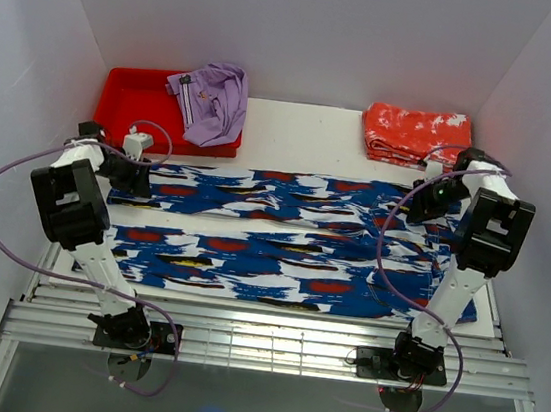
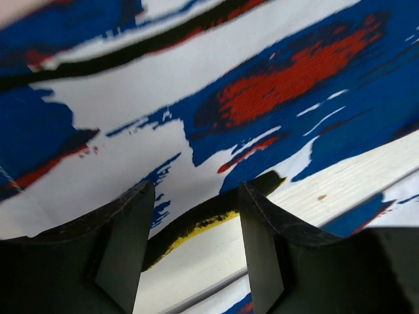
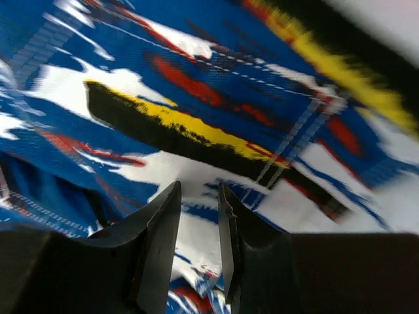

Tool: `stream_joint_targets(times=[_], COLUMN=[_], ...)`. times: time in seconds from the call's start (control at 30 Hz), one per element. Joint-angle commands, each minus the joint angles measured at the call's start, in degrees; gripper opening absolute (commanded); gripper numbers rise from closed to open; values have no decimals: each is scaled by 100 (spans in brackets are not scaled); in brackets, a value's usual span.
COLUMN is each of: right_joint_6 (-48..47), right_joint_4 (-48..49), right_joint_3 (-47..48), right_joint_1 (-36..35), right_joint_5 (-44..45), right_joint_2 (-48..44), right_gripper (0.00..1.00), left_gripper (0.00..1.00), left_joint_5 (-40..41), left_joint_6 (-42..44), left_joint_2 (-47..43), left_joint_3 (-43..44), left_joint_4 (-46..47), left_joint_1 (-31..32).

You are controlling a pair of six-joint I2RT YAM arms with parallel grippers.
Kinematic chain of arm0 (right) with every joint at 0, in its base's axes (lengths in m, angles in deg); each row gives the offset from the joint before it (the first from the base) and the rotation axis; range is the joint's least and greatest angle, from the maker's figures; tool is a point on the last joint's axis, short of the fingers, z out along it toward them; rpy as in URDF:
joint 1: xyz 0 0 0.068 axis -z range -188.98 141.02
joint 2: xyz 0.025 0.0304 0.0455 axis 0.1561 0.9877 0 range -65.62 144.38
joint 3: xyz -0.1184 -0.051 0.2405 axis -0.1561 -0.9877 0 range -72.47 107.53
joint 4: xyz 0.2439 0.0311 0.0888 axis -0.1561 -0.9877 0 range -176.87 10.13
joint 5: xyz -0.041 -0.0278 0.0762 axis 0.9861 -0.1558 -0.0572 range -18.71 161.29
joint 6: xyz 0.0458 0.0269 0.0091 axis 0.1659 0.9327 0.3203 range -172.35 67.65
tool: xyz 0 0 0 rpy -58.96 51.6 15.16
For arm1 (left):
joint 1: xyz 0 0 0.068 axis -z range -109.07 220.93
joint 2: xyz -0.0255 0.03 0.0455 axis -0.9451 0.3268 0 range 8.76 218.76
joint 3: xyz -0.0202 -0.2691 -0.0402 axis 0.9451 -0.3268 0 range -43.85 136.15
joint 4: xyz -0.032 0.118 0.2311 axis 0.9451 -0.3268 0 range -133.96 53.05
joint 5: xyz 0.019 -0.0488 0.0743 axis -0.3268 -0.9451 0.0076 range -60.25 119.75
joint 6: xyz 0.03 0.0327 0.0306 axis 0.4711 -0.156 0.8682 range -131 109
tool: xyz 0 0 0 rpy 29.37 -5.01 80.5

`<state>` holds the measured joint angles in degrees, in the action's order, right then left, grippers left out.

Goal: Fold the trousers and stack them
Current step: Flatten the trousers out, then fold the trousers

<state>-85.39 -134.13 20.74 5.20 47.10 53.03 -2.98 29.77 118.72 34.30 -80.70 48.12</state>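
Observation:
The trousers (image 1: 279, 257), in a blue, white and black streaked print with red patches, lie spread flat across the white table, both legs running to the left and the waist to the right. My left gripper (image 1: 136, 181) hangs low over the left end of the far leg. In the left wrist view it (image 2: 196, 190) is open, with the trousers' (image 2: 275, 85) black-and-yellow hem edge and bare table between the fingers. My right gripper (image 1: 421, 206) is over the far right waist corner. In the right wrist view it (image 3: 199, 186) is narrowly open just above the fabric (image 3: 196, 91), holding nothing.
A red tray (image 1: 128, 97) at the back left holds a lilac garment (image 1: 213, 98) with dark and white stripes. A folded orange-red garment with white splotches (image 1: 415, 133) lies at the back right. White walls close in on both sides. Metal rails (image 1: 258, 345) run along the near edge.

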Motion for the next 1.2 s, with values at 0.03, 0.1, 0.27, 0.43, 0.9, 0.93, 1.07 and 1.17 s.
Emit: stream_joint_targets(times=[0.03,0.1,0.27,0.43,0.9,0.93,1.07,1.17], right_joint_6=[0,-132,-457,-669,-1793,-1933,-3011,-3602], right_joint_4=[529,871,1321,1507,-866,-1006,-1052,-675], right_joint_3=[-889,-1198,-1866,-2009,1575,1769,2245,2044], right_joint_1=[-20,-20,41,103,59,50,50,50], right_joint_5=[324,615,1451,1743,397,440,642,897], right_joint_2=[115,27,-368,-562,-273,-20,422,510], right_gripper=[35,35,36,38,65,66,67,66], left_gripper=[65,65,65,64,77,77,75,74], left_joint_5=[767,1196,1725,1754,-612,-577,-541,-734], left_joint_6=[27,167,334,607,1687,1688,1583,1513], left_joint_2=[-17,-61,175,343,272,359,878,949], left_joint_3=[-519,-879,-969,-653,2054,2194,2810,2978], left_joint_4=[242,358,393,341,-1962,-1962,-1980,-1989], left_joint_1=[-31,-57,-478,-1015,-497,-488,-488,-488])
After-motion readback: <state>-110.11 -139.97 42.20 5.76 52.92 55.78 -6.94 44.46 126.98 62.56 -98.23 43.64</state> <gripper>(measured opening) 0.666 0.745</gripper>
